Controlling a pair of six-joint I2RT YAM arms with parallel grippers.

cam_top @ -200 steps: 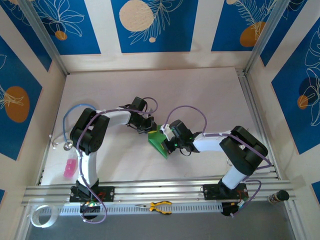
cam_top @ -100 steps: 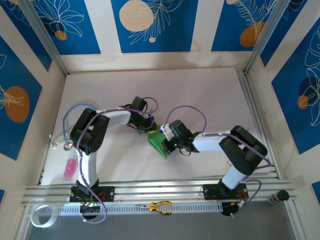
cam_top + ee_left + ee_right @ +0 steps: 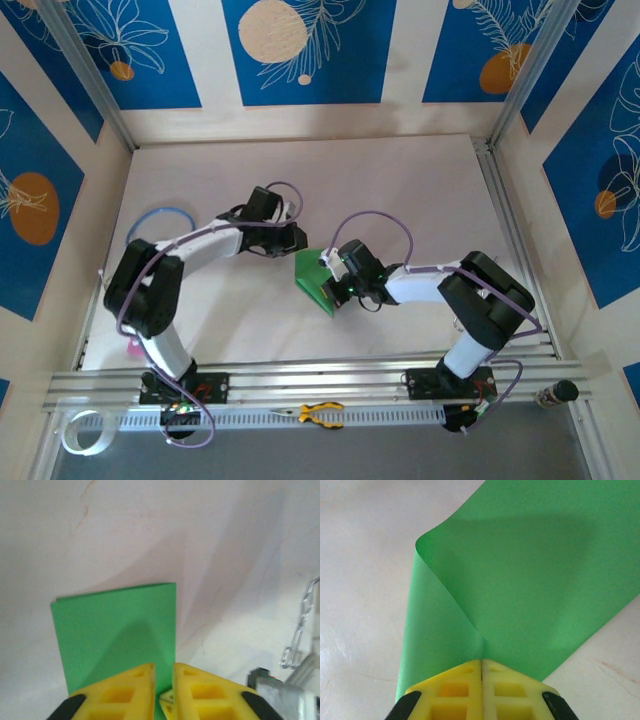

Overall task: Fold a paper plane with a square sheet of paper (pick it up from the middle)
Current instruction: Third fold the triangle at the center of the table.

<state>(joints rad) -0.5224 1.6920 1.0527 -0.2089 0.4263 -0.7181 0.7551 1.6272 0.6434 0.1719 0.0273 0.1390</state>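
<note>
The square sheet of paper [image 3: 312, 272] is seen near the middle of the white table [image 3: 400, 180], between the two grippers, and it is already partly folded rather than lying flat. In the right wrist view the bright green sheet [image 3: 520, 580] is shown with one flap turned up and over, a soft crease running from a raised corner down to the fingertips. The right gripper [image 3: 482, 661] is clamped on it, with its yellow fingers [image 3: 450, 685] pressed together and both layers pinched between them. From above, this gripper [image 3: 335, 282] is found at the sheet's right edge. The left gripper [image 3: 297, 240] is placed just beside the sheet's upper left corner. In its wrist view the left gripper [image 3: 163, 669] is shown with a narrow gap between its yellow fingers [image 3: 120, 692], so nothing is squeezed there. Whether the near edge of the sheet [image 3: 110, 625] reaches into that gap cannot be made out with certainty. Beyond the fingertips the green paper is laid flat on the table, one straight edge and two corners being plainly visible. Yellow-handled pliers [image 3: 320, 412] are left on the rail at the near edge, well apart from the paper.
</note>
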